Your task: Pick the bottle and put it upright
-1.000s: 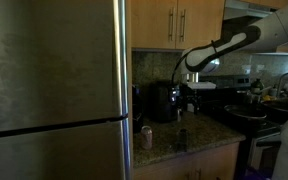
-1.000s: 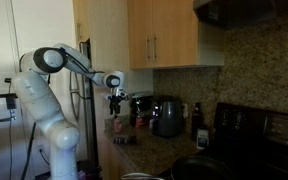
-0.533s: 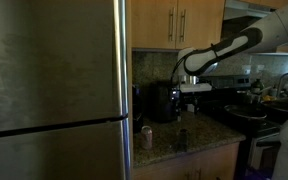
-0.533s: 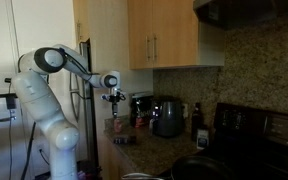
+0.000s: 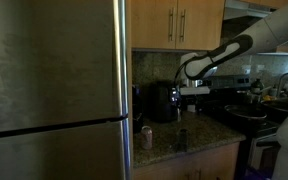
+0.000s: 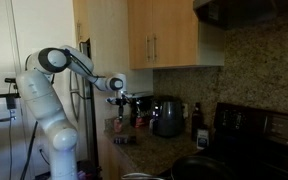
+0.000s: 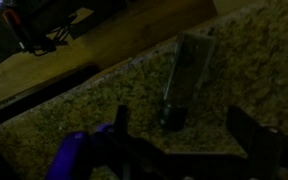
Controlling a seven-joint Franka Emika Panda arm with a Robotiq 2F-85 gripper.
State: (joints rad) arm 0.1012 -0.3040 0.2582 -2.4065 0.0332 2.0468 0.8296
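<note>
Wrist view: bottle (image 7: pixel 189 80) lying flat on the granite counter (image 7: pixel 84 110), too dark to tell if anything's in it | gripper (image 7: pixel 184 135) jaws spread wide, holding nothing, bottle's near end framed between them | exterior view: gripper (image 5: pixel 188 100) hovers above the counter near a dark appliance (image 5: pixel 162 102)

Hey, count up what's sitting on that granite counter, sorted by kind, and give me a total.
Bottles: 2, the lying bottle and a standing bottle by the backsplash
Cans: 1, the can
Appliances: 2, the black appliance and the grey appliance
Cartons: 1, the small carton beside the standing bottle
Total: 6, as far as these dim pictures show
</note>
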